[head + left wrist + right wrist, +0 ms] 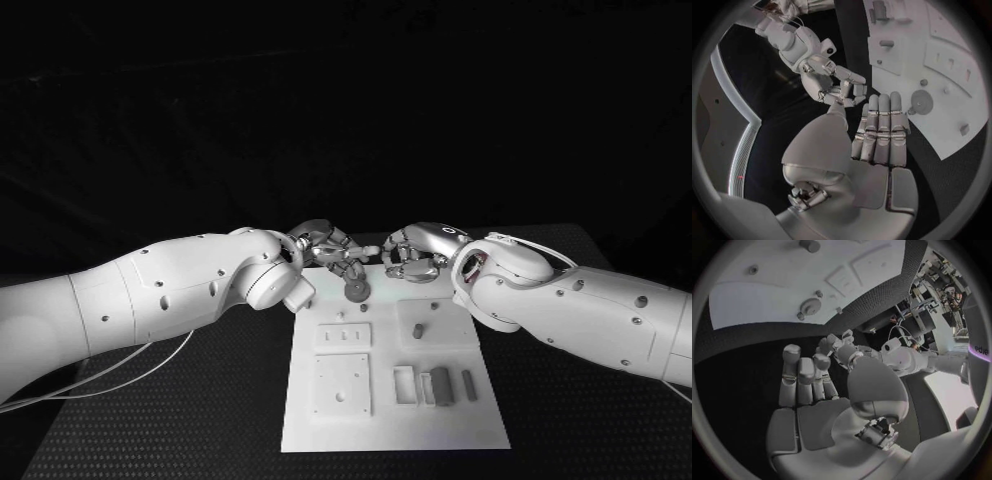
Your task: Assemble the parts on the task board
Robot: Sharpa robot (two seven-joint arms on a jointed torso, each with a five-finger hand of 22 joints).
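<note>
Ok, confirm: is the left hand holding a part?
No, the left hand is partly open with curled fingers, nothing in it.

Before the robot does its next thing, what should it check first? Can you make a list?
1. Left hand free to grasp: ok, nothing between its curled fingers.
2. Right hand free to grasp: not yet, fingers curled in.
3. Hands clear of each other: cannot tell; their fingertips look very close at the far edge of the task board.
4. Round part reachable: ok, it lies flat on the board just below both hands.
5. Small peg upright: ok, standing in the board.
6. Other parts undisturbed: ok, lined up near the board's front.
</note>
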